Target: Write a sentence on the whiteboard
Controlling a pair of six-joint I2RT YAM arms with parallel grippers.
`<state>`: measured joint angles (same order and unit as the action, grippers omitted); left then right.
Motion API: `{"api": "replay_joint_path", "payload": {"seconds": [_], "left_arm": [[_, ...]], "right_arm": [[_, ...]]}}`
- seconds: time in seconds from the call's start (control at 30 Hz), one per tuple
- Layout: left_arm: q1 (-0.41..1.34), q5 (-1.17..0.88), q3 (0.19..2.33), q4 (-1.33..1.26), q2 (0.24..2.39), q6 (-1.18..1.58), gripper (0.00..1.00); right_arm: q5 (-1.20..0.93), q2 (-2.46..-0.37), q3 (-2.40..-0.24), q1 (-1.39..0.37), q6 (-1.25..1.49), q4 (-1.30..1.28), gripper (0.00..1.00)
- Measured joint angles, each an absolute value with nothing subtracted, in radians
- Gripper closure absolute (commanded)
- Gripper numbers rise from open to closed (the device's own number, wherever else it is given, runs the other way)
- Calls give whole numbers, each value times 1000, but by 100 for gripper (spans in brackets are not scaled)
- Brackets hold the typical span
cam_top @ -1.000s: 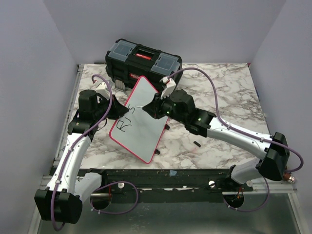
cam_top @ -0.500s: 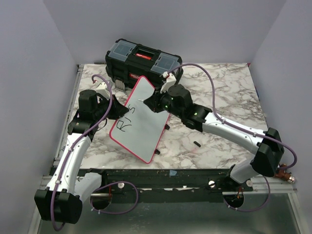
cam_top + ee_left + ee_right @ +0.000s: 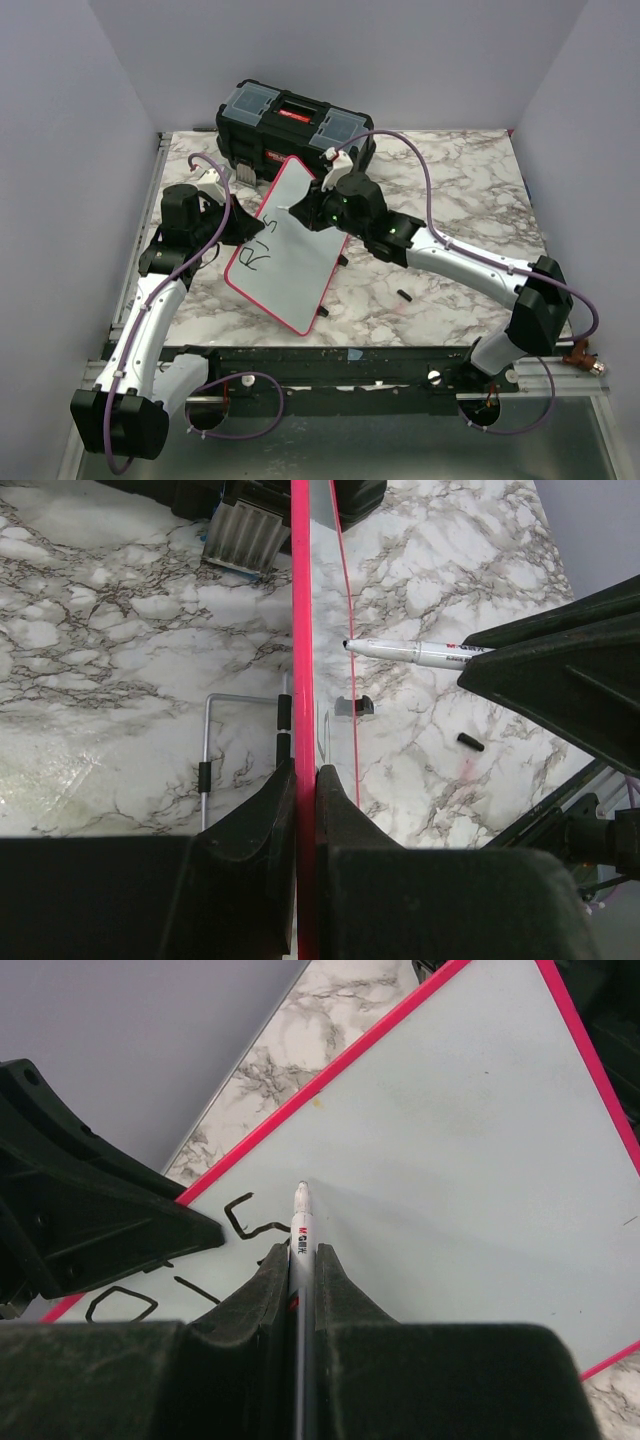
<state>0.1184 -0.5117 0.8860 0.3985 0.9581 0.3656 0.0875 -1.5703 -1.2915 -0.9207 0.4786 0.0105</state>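
Observation:
The whiteboard (image 3: 285, 250), white with a pink-red rim, stands tilted at the table's middle left. My left gripper (image 3: 232, 222) is shut on its left rim; in the left wrist view the rim (image 3: 303, 630) runs edge-on between the jaws of the left gripper (image 3: 305, 780). Black letters reading roughly "RIS" (image 3: 258, 248) sit on the board's left part; their strokes (image 3: 250, 1220) show in the right wrist view. My right gripper (image 3: 302, 1252) is shut on a white marker pen (image 3: 301, 1222) whose tip is at the board face (image 3: 450, 1150). The pen (image 3: 410, 653) also shows in the left wrist view.
A black toolbox (image 3: 293, 125) with red labels and grey lid boxes stands behind the board at the back of the table. A small black pen cap (image 3: 404, 295) lies on the marble right of the board. A bent wire stand (image 3: 215, 740) lies under the board.
My right arm has shifted back along the board, carrying the pen away from the letters toward the board's upper part. The board and my left gripper have held still.

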Motion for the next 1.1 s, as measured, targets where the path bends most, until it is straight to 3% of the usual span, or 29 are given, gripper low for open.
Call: {"api": "replay_joint_path", "payload": {"seconds": [1.1], "left_arm": [[118, -511, 886, 400, 958, 363, 100]], "right_arm": [[57, -1645, -1352, -872, 474, 28, 99]]}}
